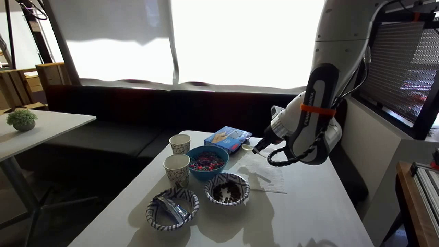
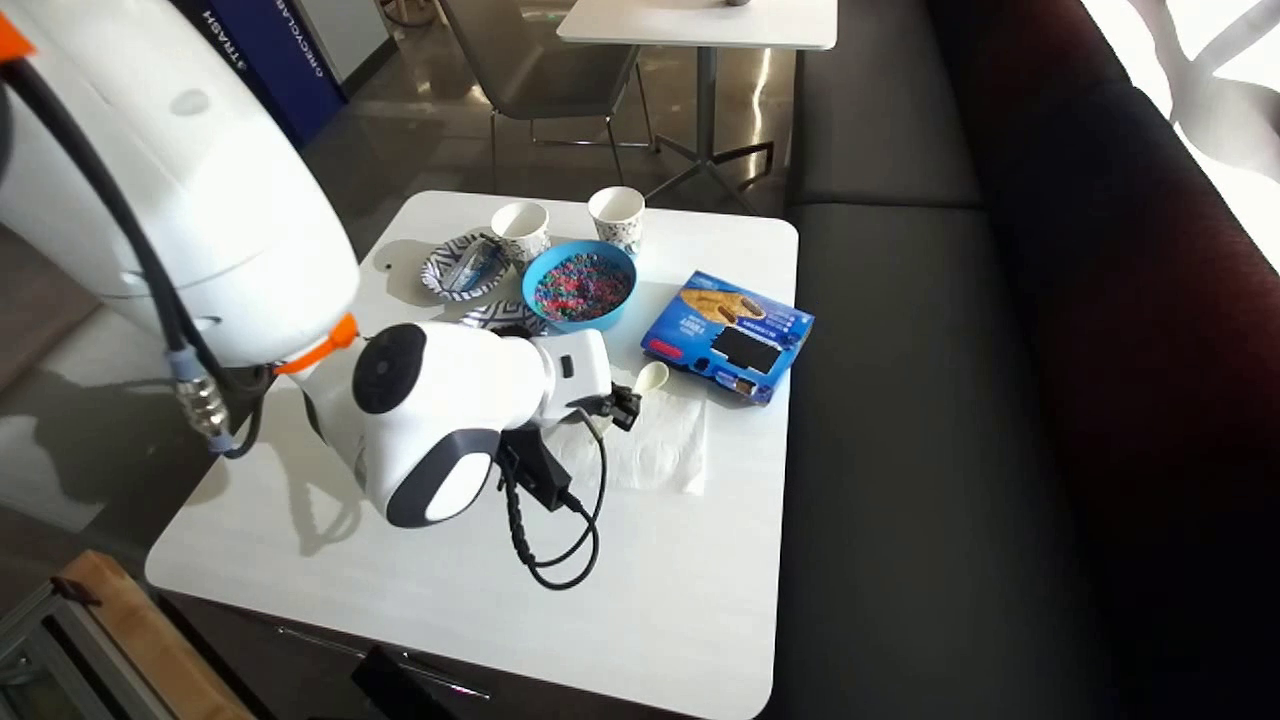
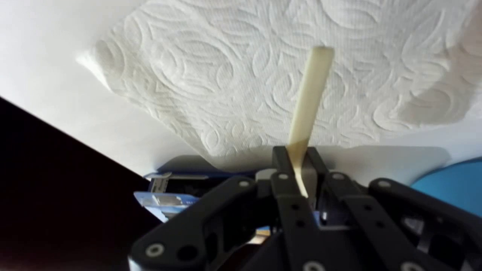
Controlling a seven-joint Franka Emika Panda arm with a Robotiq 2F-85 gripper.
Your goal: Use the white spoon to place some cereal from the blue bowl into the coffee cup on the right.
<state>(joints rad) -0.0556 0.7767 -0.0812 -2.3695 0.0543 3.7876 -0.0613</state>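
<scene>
Right up close in the wrist view, it's the gripper (image 3: 296,156), fingertips pinched on the handle of the white spoon (image 3: 310,99), held above a textured paper towel (image 3: 226,82); in both exterior views its scoop (image 2: 652,377) shows near the blue box (image 2: 728,335). Lettering now: the arm (image 1: 327,85) gives us "FRAN" and "MIKA" either side of an orange band (image 1: 318,109), the box's print is too blurred to call, and a dark blue panel (image 2: 268,50) announces "TRASH" and "RECYCLAB". And the count! One spoon, one box, one blue bowl (image 1: 205,174) loaded with multicoloured cereal (image 1: 205,162), and beside it two patterned cups, a nearer cup (image 1: 177,169) and a farther cup (image 1: 180,143). Two zigzag bowls on the table (image 1: 301,206): one bowl (image 1: 189,199) cradles packets (image 1: 173,208), another bowl (image 1: 229,177) dark pieces (image 1: 235,190).
</scene>
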